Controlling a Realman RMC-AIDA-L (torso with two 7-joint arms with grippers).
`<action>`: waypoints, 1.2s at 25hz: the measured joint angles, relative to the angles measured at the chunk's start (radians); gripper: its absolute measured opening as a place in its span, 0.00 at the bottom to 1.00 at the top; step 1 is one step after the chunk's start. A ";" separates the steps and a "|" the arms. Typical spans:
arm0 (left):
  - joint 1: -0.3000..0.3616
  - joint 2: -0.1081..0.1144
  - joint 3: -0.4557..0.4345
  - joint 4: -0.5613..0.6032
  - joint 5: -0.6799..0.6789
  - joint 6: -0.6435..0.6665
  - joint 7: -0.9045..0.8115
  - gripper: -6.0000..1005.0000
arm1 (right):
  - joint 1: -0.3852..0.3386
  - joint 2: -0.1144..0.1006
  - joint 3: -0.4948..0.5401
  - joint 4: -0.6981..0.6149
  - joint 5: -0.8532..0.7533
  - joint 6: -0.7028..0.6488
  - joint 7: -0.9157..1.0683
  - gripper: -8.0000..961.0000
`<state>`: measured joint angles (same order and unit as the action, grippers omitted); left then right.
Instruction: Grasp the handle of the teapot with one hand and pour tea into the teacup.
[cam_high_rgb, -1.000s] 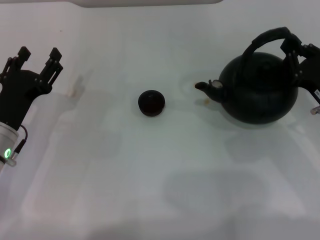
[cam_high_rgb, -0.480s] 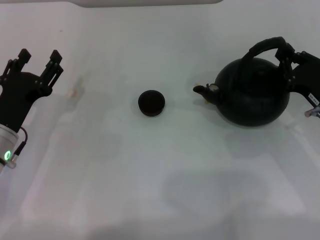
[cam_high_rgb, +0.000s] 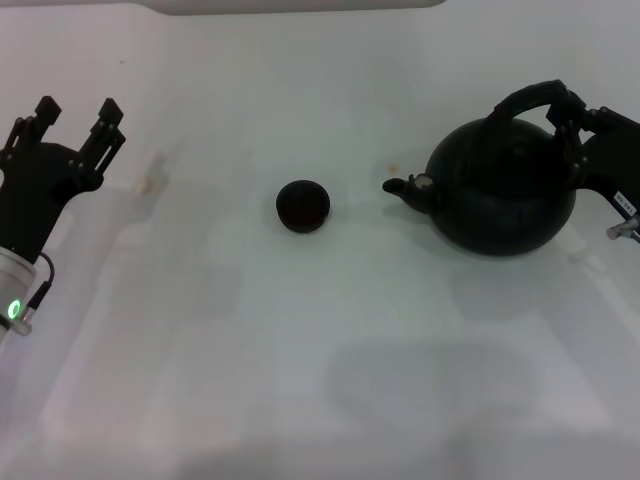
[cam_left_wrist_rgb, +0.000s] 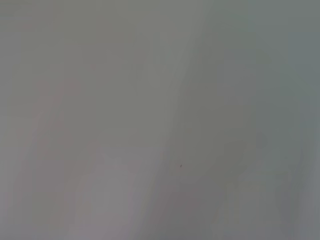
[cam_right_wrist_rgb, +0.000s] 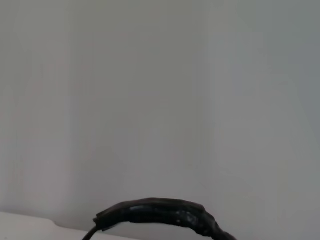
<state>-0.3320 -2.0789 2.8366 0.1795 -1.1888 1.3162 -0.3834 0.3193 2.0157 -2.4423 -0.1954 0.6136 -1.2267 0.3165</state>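
The black teapot (cam_high_rgb: 502, 190) is at the right of the white table, its spout (cam_high_rgb: 402, 187) pointing left toward the small black teacup (cam_high_rgb: 302, 206) in the middle. My right gripper (cam_high_rgb: 572, 122) is opening at the right end of the arched black handle (cam_high_rgb: 528, 98) and the pot stands on the table. The handle also shows in the right wrist view (cam_right_wrist_rgb: 155, 213). My left gripper (cam_high_rgb: 72, 125) is open and empty at the far left, well away from the cup.
The white table (cam_high_rgb: 300, 350) spreads around the cup and pot. A small faint mark (cam_high_rgb: 150, 183) lies on the table near the left gripper. The left wrist view shows only blank surface.
The right gripper has moved the teapot down and slightly left, its spout nearer the cup. The left arm has not moved.
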 joint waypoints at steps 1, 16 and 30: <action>0.000 0.000 0.000 0.000 0.000 0.000 0.000 0.80 | 0.000 0.000 0.000 0.000 0.000 0.000 0.000 0.25; 0.001 0.000 -0.003 0.000 0.000 0.000 0.000 0.80 | -0.015 -0.001 0.006 0.003 0.000 -0.040 0.115 0.55; -0.009 -0.002 -0.004 -0.002 -0.008 0.011 0.007 0.80 | -0.159 0.010 0.024 0.029 0.006 -0.238 0.005 0.91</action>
<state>-0.3412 -2.0813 2.8325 0.1773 -1.1972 1.3269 -0.3762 0.1606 2.0252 -2.4181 -0.1659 0.6197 -1.4643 0.3211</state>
